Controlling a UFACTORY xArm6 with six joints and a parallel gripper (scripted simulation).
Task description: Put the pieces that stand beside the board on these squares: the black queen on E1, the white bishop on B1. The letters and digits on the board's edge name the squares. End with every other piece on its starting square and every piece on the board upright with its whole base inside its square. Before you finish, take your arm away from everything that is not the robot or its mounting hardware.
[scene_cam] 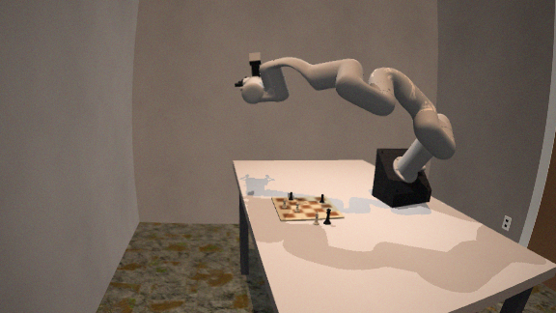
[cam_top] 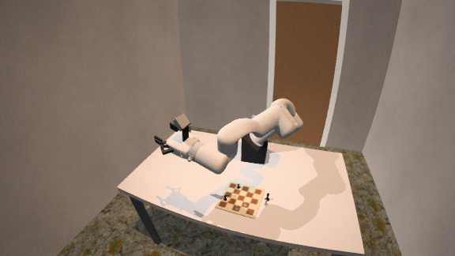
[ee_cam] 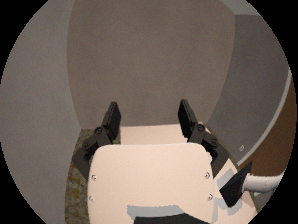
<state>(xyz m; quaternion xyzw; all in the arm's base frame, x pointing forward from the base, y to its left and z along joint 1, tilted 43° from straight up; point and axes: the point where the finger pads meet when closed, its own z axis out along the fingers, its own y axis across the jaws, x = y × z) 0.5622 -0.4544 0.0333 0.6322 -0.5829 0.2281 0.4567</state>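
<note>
The chessboard (cam_top: 257, 193) (scene_cam: 307, 215) lies near the table's front edge. The black queen (cam_top: 268, 196) (scene_cam: 328, 215) and the small white bishop (cam_top: 265, 201) (scene_cam: 316, 220) stand upright on the table just beside the board's edge. Two black pieces (cam_top: 238, 186) (cam_top: 225, 197) and two white pieces (cam_top: 236, 207) (cam_top: 246, 204) stand on the board. My gripper (cam_top: 160, 144) (scene_cam: 238, 83) (ee_cam: 149, 107) is open and empty. It is high in the air above the table's far left part, well away from the board.
The arm's dark base block (cam_top: 253, 152) (scene_cam: 401, 191) stands at the back of the table (cam_top: 316, 186) (scene_cam: 386, 251). A brown door (cam_top: 306, 71) is in the wall behind. The table's edges drop to a mottled floor (cam_top: 103, 237).
</note>
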